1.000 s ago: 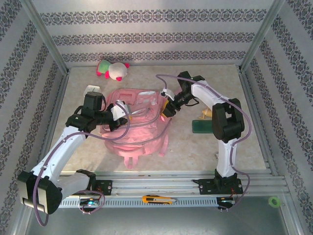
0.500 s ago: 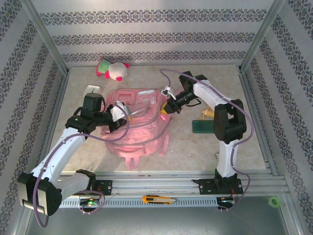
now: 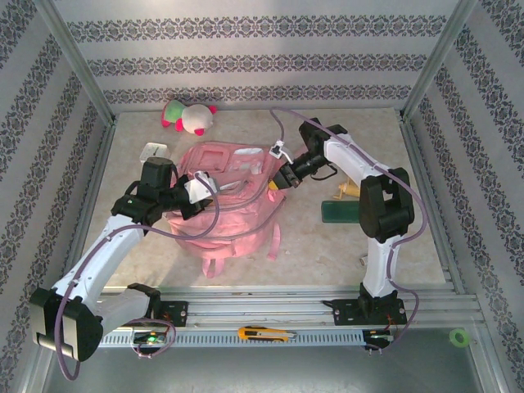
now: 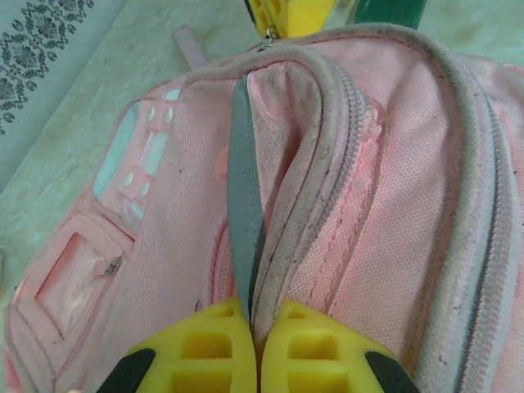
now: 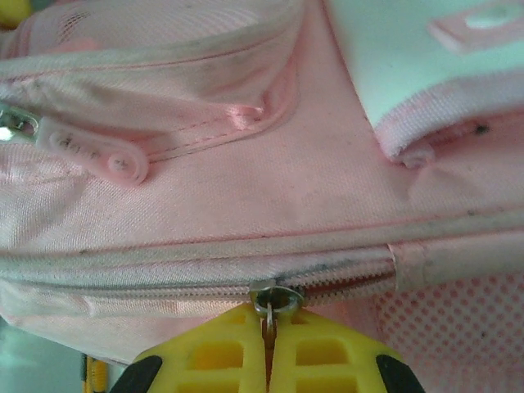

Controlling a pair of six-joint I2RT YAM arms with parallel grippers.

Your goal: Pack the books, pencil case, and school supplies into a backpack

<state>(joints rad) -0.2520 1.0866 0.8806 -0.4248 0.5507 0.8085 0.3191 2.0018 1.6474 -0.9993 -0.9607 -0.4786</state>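
The pink backpack (image 3: 233,205) lies mid-table with its front pockets up. My left gripper (image 3: 195,195) is at its left side, shut on a fold of the rim beside a grey strip (image 4: 244,205); the fabric is pinched between the yellow fingers (image 4: 205,352). At the backpack's right side my right gripper (image 3: 277,183) is shut on the metal zipper pull (image 5: 273,298) of the main zip. The dark green pencil case (image 3: 338,212) lies right of the backpack. A yellow-and-black piece of the school supplies (image 3: 266,333) rests on the front rail. The books are out of view.
A pink-and-white plush toy (image 3: 188,117) lies at the back left, and a white cube (image 3: 154,151) stands left of the backpack. A small tan item (image 3: 344,191) sits just behind the pencil case. A green ring (image 3: 460,336) lies off the table's front right.
My right gripper has shut on the zipper pull. The backpack has been drawn slightly away from the front edge, and both grippers have shifted slightly with it.
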